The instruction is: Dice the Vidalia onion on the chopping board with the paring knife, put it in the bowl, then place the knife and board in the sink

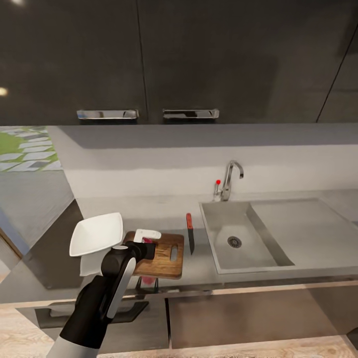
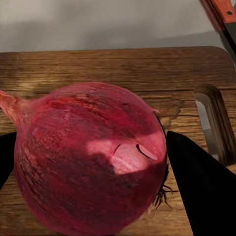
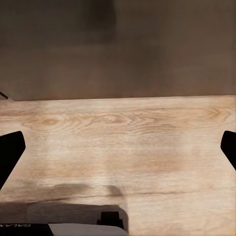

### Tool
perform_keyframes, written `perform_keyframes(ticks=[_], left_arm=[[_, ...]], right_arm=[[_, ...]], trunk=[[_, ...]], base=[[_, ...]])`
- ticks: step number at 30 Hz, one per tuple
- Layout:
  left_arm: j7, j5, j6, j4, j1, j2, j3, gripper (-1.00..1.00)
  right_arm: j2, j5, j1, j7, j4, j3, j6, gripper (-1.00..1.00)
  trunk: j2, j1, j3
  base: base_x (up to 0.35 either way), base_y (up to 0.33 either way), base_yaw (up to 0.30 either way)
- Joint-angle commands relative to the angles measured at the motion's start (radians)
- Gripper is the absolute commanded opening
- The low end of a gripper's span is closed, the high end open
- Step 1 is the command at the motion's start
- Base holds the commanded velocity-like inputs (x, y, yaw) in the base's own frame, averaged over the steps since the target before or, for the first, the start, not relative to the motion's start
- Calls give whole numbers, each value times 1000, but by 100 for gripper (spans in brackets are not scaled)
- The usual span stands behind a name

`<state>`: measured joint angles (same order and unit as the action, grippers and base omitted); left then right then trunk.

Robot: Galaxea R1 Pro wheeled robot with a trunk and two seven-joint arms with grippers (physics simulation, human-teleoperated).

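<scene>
Both left hand (image 2: 93, 162) fingers (image 2: 206, 191) flank Vidalia onion (image 2: 91, 157).

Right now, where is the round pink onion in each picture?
Head view: the round pink-magenta onion peeks out above the brown wooden chopping board, behind the left end effector.
Left wrist view: the onion sits big in the middle, between the black fingers, above the board.
Right wrist view: not in it; pale wooden floor.
Shared landmark: the board's oblong handle slot.
</scene>
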<state>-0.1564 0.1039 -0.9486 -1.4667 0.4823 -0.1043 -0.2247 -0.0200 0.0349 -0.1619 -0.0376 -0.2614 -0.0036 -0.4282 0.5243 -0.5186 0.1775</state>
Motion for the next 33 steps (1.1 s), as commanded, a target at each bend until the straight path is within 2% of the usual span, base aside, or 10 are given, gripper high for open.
perform_keyframes(ticks=[1, 33], left_arm=[[-9, 10, -4, 0, 1, 0, -1, -100], [-9, 10, -4, 19, 1, 6, -1, -100]], right_arm=[[0, 4, -1, -4, 1, 0, -3, 100], [0, 4, -1, -4, 4, 1, -3, 100]], trunk=[[2, 0, 3], [2, 0, 55]], base=[[1, 0, 0], [0, 0, 0]])
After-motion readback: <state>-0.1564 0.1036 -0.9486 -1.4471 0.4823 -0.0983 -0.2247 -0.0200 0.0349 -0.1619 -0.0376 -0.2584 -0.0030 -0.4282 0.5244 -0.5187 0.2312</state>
